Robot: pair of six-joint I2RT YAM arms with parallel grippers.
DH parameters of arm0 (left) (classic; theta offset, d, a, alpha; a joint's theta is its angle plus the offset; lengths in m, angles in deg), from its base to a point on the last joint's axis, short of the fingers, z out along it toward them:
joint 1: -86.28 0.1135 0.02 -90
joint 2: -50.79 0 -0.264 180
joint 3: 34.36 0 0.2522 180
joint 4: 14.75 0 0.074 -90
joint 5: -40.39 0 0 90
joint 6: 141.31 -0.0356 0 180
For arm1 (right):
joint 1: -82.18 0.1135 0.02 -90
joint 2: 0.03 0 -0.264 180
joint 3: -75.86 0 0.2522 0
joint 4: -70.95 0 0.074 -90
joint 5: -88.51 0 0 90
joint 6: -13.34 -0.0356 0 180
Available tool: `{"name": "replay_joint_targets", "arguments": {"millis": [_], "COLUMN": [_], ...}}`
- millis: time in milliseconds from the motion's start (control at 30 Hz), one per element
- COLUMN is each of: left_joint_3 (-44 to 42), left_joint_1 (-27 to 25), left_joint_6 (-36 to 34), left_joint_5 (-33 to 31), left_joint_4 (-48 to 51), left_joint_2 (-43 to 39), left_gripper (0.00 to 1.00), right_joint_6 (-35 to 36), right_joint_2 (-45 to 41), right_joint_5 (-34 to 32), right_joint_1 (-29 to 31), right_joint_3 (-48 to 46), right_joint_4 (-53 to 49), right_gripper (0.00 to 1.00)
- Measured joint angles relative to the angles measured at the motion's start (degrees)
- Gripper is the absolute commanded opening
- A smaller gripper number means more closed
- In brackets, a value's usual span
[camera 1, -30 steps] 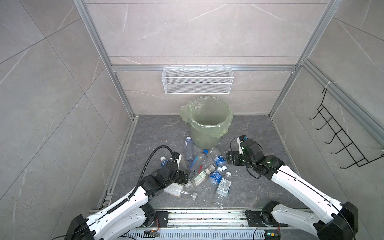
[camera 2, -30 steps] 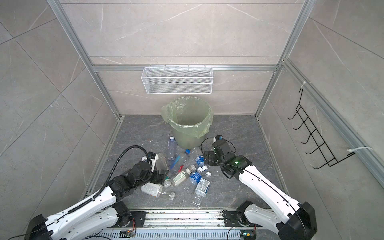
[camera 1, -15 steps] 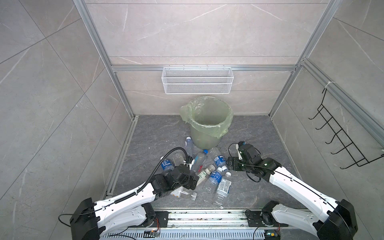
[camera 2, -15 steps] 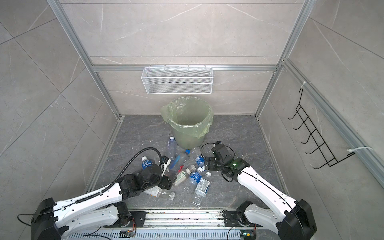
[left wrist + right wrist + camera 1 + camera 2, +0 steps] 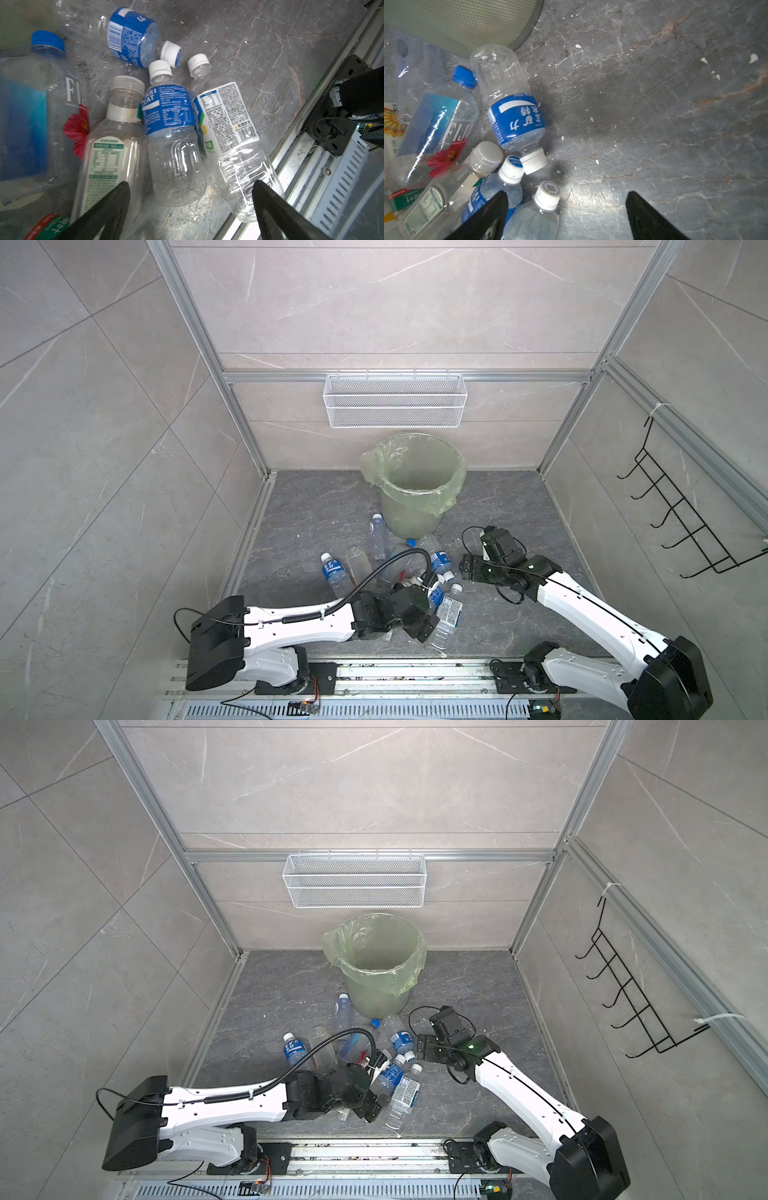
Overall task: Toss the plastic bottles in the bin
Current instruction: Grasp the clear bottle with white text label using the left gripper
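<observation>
One clear bottle (image 5: 456, 133) reads "FIJI" in white letters. A blue-label bottle (image 5: 168, 116) shows "ARI" over "EAT", the word starts hidden. A third bottle (image 5: 517, 118) carries white Chinese characters, including 力 and 水. The white-label bottle (image 5: 226, 118) bears a barcode (image 5: 246, 129), but its small print is illegible.

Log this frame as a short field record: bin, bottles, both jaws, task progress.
bin: upright, green bag liner, no bottle seen inside
plastic bottles: clustered on the floor in front of the bin
left jaws: open, over the cluster, holding nothing
right jaws: open, at the cluster's edge, holding nothing
progress: no bottle visibly binned yet
</observation>
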Motion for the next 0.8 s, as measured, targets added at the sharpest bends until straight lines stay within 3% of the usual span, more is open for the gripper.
{"name": "replay_joint_targets", "arguments": {"millis": [333,800], "left_joint_3": [7.32,11.19], "left_joint_1": [-4.22,-5.01], "left_joint_6": [0.42,3.91], "left_joint_5": [1.55,1.95], "left_joint_4": [-0.92,-0.94], "left_joint_2": [9.29,17.88], "left_gripper": [0.91,0.92], "right_joint_6": [0.07,0.26], "right_joint_2": [-2.34,-6.82], "right_joint_5": [1.18,3.08], "right_joint_1": [-2.25,-4.48], "right_joint_3": [-1.33,-3.23], "right_joint_4": [0.04,-0.07], "right_gripper": [0.89,0.92]}}
